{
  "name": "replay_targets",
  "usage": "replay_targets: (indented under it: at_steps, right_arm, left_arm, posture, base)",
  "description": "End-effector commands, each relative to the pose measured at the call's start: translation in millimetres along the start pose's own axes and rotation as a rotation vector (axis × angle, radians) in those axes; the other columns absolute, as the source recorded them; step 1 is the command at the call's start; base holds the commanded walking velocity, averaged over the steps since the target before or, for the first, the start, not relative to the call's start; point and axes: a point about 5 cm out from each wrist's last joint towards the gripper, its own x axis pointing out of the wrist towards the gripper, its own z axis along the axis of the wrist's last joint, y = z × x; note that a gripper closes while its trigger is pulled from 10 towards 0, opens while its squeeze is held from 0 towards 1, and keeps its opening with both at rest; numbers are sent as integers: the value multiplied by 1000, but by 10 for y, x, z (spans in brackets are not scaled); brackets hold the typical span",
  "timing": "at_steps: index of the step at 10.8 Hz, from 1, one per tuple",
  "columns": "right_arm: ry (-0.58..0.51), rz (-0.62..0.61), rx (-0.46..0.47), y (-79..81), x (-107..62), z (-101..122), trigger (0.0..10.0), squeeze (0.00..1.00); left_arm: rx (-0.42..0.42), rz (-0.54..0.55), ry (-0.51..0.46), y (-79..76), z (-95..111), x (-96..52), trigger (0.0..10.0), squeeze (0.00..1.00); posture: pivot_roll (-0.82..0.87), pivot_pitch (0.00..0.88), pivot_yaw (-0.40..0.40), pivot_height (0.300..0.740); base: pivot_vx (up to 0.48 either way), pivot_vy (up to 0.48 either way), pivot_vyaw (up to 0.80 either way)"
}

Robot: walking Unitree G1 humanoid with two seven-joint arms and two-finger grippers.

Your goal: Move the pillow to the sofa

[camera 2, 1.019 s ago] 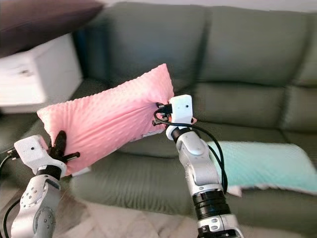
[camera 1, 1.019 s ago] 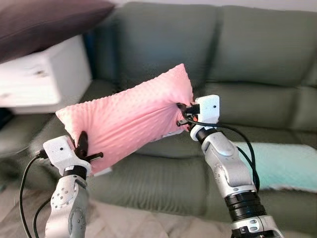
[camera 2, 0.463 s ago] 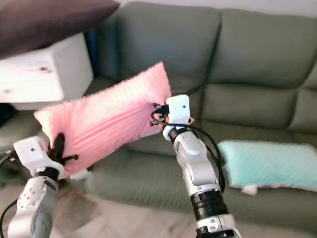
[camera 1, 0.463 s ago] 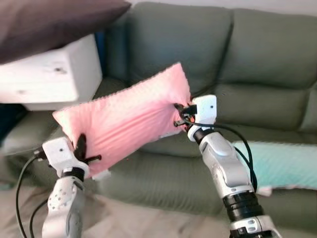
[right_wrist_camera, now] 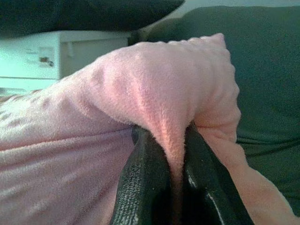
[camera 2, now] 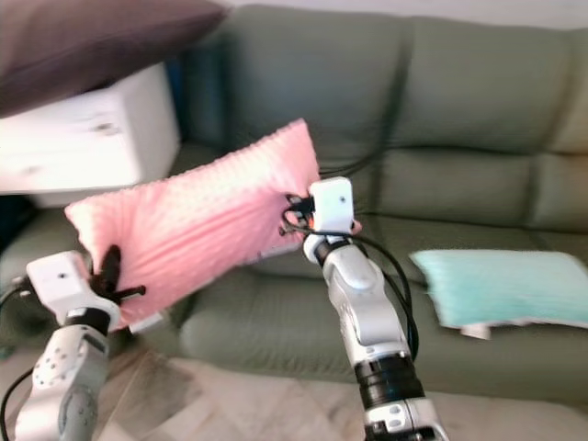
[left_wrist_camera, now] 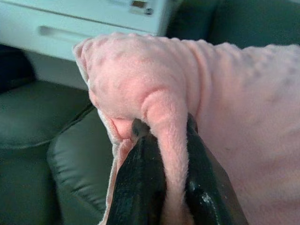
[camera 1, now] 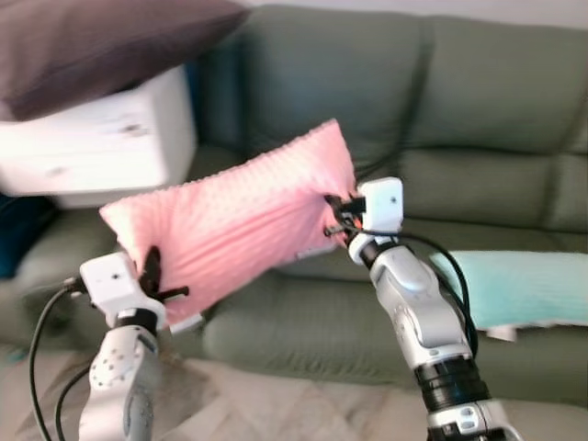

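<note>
A fold at the lower end of the pink pillow (camera 1: 230, 225) is pinched between the left jaws (camera 1: 152, 276), with a white cabinet (camera 1: 101, 147) and the dark cushion (camera 1: 101, 41) upon it seen beyond them. The pillow is held in the air, stretched across to the right jaws (camera 1: 338, 216), which are pressed tight on its upper end. Behind both jaws the green sofa (camera 1: 478, 119) is seen, a mint pillow (camera 1: 524, 289) lying on its seat to the right

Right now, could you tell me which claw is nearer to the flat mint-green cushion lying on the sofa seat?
Right. The right claw pinches the pink dimpled pillow's upper end, beside the flat mint-green cushion. The left claw grips the pillow's lower end, farther away.
</note>
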Motion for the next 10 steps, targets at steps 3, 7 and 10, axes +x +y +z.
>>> replay_targets:
  at_steps: [3,7,10]
  right_arm:
    - [-22,-58,-9,-145,-20,73,10000,0]
    - [-20,-56,-9,-140,-20,74,10000,0]
    - [-29,-48,-14,-130,-32,78,10000,0]
  left_arm:
    - [17,-8,-16,-22,27,-2,10000,0]
    - [37,-15,-40,-27,38,-8,10000,0]
    - [42,-37,-61,-32,56,-29,10000,0]
  posture:
    - [-213,57,20,740]
    - [-216,58,20,740]
    - [-217,60,22,740]
  base:
    - [0,0,-713]
    - [0,0,-781]
    - [0,0,-231]
